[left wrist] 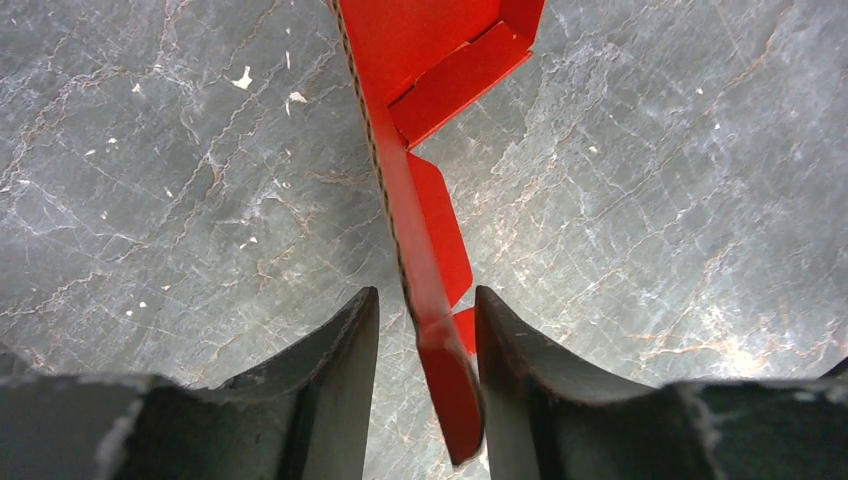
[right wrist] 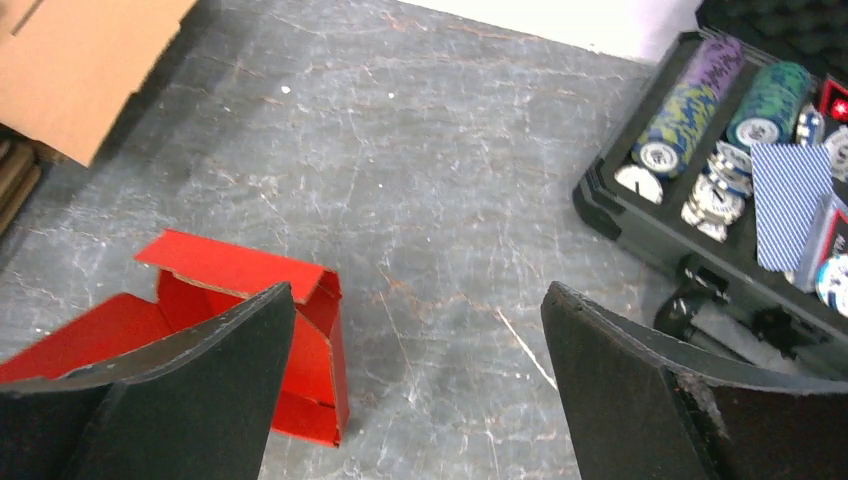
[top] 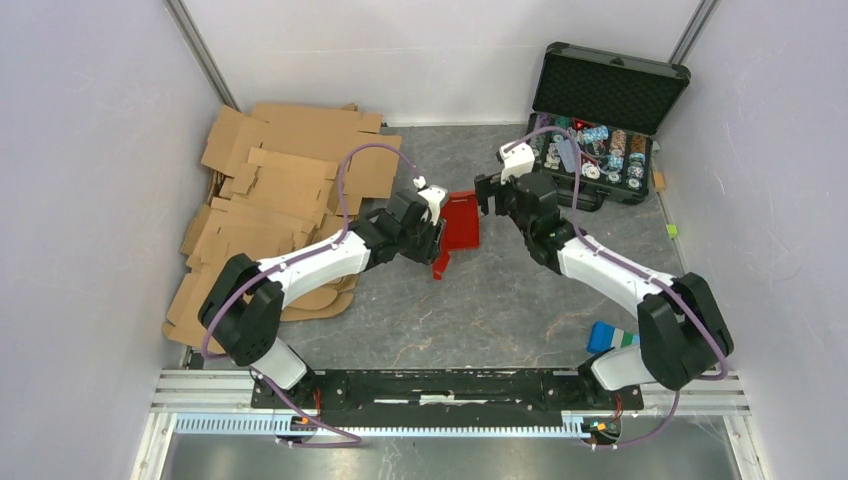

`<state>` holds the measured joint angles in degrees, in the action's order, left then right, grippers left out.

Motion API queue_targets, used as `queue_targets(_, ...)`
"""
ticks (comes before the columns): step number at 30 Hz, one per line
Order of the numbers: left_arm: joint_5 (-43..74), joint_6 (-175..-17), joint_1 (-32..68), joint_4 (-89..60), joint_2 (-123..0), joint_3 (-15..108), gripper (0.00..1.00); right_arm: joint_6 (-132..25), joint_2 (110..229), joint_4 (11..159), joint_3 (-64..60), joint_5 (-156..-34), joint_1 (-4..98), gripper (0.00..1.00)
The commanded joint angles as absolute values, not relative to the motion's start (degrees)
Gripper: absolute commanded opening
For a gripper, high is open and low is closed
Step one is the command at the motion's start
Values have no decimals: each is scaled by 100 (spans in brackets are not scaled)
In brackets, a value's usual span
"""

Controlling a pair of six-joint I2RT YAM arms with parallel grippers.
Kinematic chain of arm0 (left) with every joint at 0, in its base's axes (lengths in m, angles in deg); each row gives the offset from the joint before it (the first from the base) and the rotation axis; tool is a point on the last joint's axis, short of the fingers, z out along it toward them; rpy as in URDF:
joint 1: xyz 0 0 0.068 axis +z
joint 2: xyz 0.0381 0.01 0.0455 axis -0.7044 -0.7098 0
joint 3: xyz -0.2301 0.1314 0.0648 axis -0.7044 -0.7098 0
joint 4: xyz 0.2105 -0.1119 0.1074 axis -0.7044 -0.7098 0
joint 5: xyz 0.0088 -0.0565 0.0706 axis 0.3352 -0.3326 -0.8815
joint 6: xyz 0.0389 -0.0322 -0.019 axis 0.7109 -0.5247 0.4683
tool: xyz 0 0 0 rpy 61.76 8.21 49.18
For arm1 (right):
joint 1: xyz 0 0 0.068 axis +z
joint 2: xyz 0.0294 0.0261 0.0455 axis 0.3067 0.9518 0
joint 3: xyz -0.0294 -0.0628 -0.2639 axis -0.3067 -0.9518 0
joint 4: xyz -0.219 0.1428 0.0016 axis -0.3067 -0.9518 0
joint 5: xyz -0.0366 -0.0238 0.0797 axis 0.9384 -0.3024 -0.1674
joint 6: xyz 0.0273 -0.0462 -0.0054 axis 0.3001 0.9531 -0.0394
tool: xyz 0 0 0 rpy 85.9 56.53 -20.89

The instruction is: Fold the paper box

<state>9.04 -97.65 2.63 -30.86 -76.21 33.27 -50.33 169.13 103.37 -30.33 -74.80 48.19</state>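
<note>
Left jaws part-open, paper box (left wrist: 430, 60) flap between them, ungripped; right jaws wide open, holding nothing.

One camera hung high behind the arm bases (top: 285, 365), looking down over the whole table (top: 500, 300). Each wrist camera sat close to the surface, peering out between its own dark fingers (left wrist: 320, 400). All three caught the paper box (top: 461, 222).
</note>
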Motion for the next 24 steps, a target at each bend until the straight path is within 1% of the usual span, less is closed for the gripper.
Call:
queue_targets(1,776,-10076,259,-3493,-7525,3761,51,-5058,17288,10090,-2310,-8436,4641,98)
queue_targets(2,757,-10134,264,-3568,-7491,3815,53,-5049,17452,9992,-2156,-8588,4613,98)
queue_targets(3,564,-10188,272,-3603,-7412,3833,58,-5038,17588,9877,-1954,-8741,4583,98)
queue_targets(5,390,-10344,290,-3560,-7156,3784,68,-5069,17926,9740,-1609,-8993,4481,98)
queue_targets(6,382,-10380,302,-3531,-7004,3752,76,-5086,18063,9730,-1440,-9132,4440,98)
queue_targets(8,347,-10466,328,-3577,-6738,3735,80,-5133,18409,9624,-1081,-9252,4357,98)
queue_targets(13,296,-10773,347,-3911,-6199,3637,80,-5163,19593,8928,375,-9265,4178,95)
queue_targets(18,517,-11163,338,-3793,-5547,2915,76,-5169,20634,8566,1616,-9342,4034,89)
queue_targets(21,710,-11400,338,-3603,-5342,2451,73,-5210,21023,8593,1968,-9295,3963,87)
queue_targets(22,955,-11454,338,-3497,-5322,2334,72,-5227,21104,8628,2041,-9280,3944,86)
queue_targets(24,1119,-11563,338,-3278,-5378,2110,70,-5243,21304,8649,2187,-9271,3929,83)
